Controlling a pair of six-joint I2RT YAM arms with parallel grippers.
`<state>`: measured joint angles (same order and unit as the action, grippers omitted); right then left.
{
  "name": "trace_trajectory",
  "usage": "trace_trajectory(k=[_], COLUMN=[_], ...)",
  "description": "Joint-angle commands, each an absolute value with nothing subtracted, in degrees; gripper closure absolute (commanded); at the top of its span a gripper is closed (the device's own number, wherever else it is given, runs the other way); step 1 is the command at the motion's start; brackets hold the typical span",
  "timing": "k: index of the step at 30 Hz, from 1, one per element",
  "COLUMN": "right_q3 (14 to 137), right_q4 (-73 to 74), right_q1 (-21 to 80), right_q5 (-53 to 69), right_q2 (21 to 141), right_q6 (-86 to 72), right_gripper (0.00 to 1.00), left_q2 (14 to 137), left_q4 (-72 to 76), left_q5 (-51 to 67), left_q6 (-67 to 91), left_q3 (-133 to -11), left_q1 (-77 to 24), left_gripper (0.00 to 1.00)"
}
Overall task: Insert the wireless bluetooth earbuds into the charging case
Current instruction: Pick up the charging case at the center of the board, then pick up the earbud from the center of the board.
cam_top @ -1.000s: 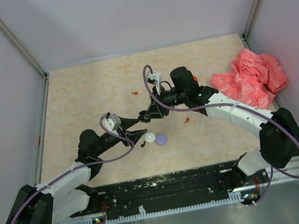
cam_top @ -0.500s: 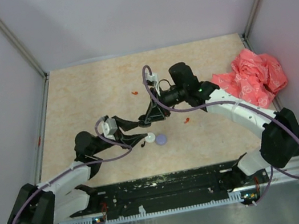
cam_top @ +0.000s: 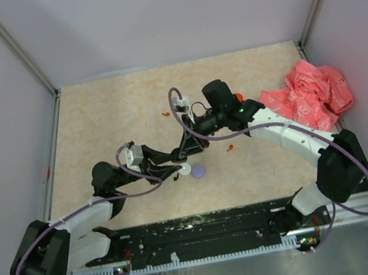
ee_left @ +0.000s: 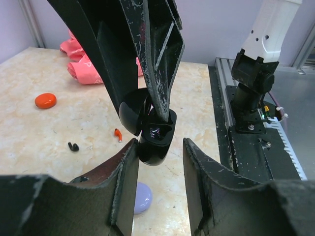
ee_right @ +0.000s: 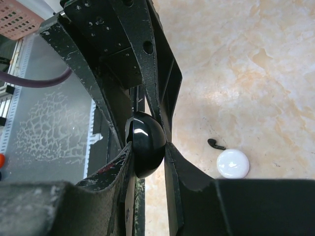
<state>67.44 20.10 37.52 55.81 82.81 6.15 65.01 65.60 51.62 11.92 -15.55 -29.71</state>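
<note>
- The right gripper [ee_right: 147,150] hung over the middle of the table [cam_top: 109,115], its jaws clamped on a glossy black charging case [ee_left: 155,140] held clear of the surface.
- The left gripper [ee_left: 160,147] met it head-on from the other side. Its jaws stood apart, one either side of the case's lower half. The near one looked to be touching the case, and a gap showed at the other.
- No earbud sat in either gripper. A black earbud [ee_left: 73,146] and a red earbud [ee_left: 117,134] lay loose on the table, near each other and off to the side of the case.
- A white disc [ee_right: 233,163] rested just beside the black earbud, and a lilac disc [ee_left: 141,196] lay below the left jaws.
- An orange-red oval piece [ee_left: 45,100] sat further off on the table.
- A crumpled pink bag [cam_top: 312,95] lay at the far right edge, well apart from the grippers.
</note>
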Motion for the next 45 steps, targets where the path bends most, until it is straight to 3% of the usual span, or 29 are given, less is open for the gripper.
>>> trace_trajectory(k=[1,5,13,17,21,27,32,45], right_q3=[71.1,71.19,71.32,71.2,69.92,67.17,65.26,64.65], right_q4=[19.94,19.75,19.39,17.67,15.0,12.54,10.81,6.56], right_q1=[38.57,38.66,38.59,38.42,38.45,39.74,43.88,57.27], right_q5=[57.15,57.12,55.28,53.96,48.75,36.66,27.37,12.52], right_q2=[82.71,82.75,82.36,81.93,80.46,80.8,83.92,98.07], right_q6=[9.18,9.23,8.68,7.06,5.32,4.33,5.48,6.02], right_gripper=[0.86,0.83,0.58,0.47,0.38,0.37,0.44,0.56], left_q2=[66.19,67.17,67.33,66.32,63.34,59.92,58.17,54.39], left_q4=[70.21,71.59,70.57,66.93,57.26,40.33,34.15,30.95], left_q5=[55.07,55.76,54.28,52.03,42.38,17.1,4.41,-1.79], left_q6=[15.01,15.61,14.86,13.35,10.63,9.0,11.57,19.03], left_q3=[-16.52,-16.33,-14.76,-13.62,-13.08,-14.13,-13.84,-10.42], left_q1=[-29.29,-29.21,-29.05,-28.64,-28.4,-28.16,-27.58,-20.07], left_gripper=[0.56,0.66,0.98,1.0,1.0,1.0,1.0,1.0])
